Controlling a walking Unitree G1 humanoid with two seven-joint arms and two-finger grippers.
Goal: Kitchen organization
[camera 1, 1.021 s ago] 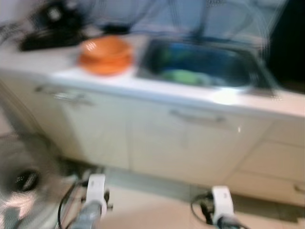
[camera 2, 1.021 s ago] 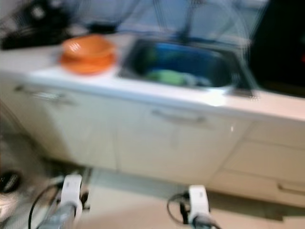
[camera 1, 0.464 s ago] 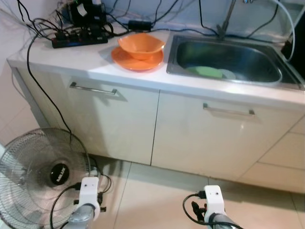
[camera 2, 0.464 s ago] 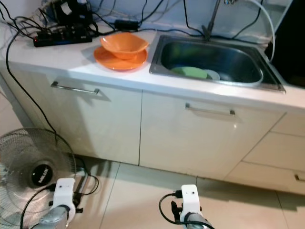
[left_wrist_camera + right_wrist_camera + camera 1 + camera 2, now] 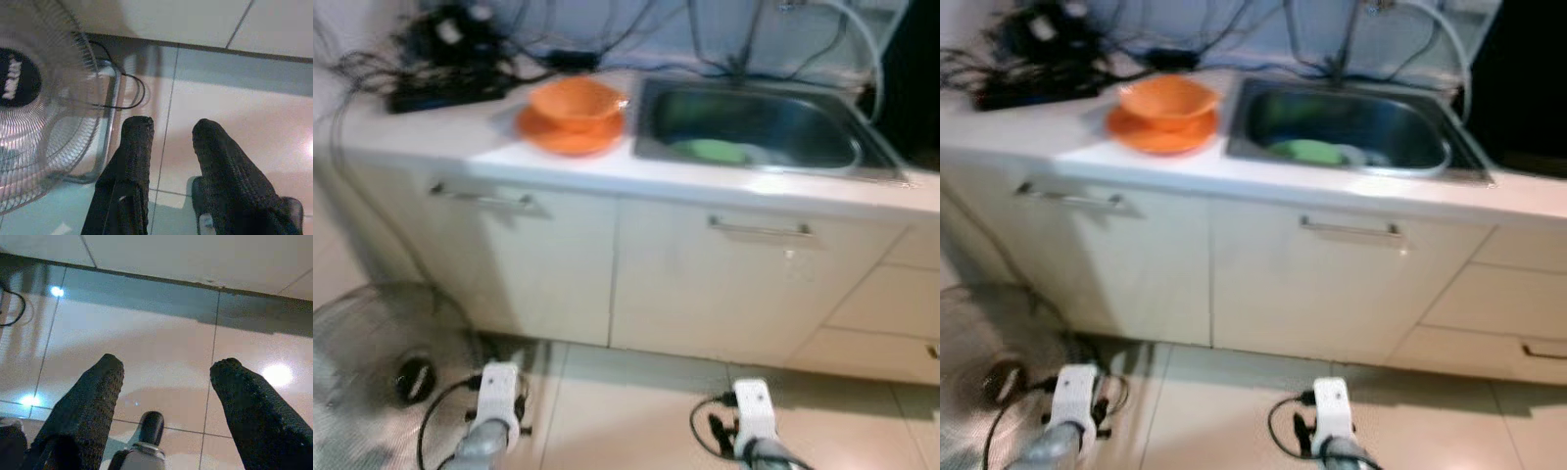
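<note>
orange dishes waiting on the bench, both arms hanging low

the robot is facing a pale bench with a steel sink set in it. an orange bowl is sitting in an orange plate just beside the sink's rim; something green is lying in the basin, too blurred to name. the bowl is looking like smooth, stiff plastic, probably light and a little slippery, so its flared rim is seeming the best place to pinch. the left claw is hanging over glossy floor tiles near a wire fan, fingers apart, holding nothing. the right claw is hanging likewise, fingers wide apart.
</note>
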